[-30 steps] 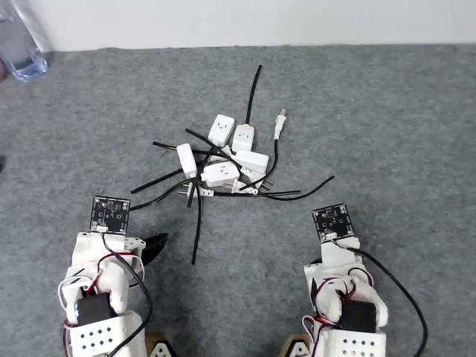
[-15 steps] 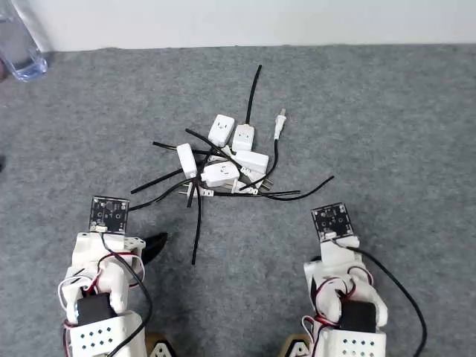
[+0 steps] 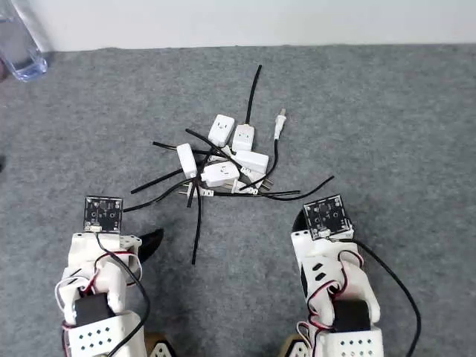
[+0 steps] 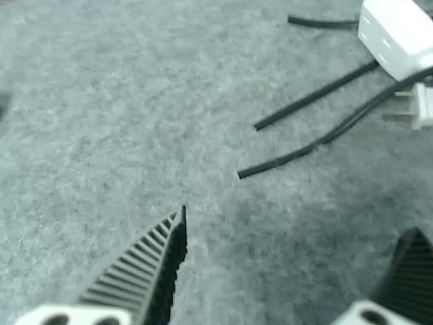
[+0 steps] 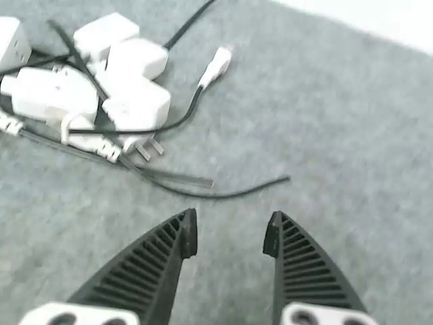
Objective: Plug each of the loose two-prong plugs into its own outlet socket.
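The white outlet sockets [image 3: 222,130] and two-prong plugs [image 3: 280,123] lie among black cords [image 3: 197,223] at the centre of the high view. The left gripper [image 4: 298,223], at lower left, has its fingers spread wide. The right gripper [image 5: 231,217], at lower right, has its fingers narrowly parted.

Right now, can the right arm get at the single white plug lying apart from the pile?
Probably yes. The right gripper is open and empty, the plug lies clear of the pile of sockets, and only a thin black cord crosses the gray mat between them.
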Available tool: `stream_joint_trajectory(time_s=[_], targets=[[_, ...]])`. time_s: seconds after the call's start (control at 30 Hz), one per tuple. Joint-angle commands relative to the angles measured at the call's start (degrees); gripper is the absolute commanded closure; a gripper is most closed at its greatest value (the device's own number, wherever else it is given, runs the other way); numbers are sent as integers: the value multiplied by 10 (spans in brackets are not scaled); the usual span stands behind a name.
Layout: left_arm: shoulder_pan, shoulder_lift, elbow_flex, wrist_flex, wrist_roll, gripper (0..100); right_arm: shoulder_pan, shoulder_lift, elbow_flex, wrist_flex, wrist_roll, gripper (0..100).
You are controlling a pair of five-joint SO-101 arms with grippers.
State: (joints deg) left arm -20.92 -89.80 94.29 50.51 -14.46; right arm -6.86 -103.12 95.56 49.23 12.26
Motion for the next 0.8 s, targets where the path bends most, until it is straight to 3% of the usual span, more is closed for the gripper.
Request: stream_joint_trajectory(time_s=[0.0, 0.1, 0.23, 0.43, 0.57, 0.77], targets=[[1, -2, -132, 97, 37, 551, 5, -4, 9, 13, -3, 818], [55, 0, -272, 193, 69, 551, 12, -2, 9, 7, -4, 818], [141, 46, -393, 229, 71, 551, 12, -2, 9, 10, -1, 818], [143, 262, -534, 220, 77, 551, 12, -1, 9, 10, -1, 818], [147, 393, -610, 218, 146, 551, 12, -1, 9, 10, -1, 818], [151, 635, -744, 234, 184, 551, 11, -1, 9, 10, -1, 818]])
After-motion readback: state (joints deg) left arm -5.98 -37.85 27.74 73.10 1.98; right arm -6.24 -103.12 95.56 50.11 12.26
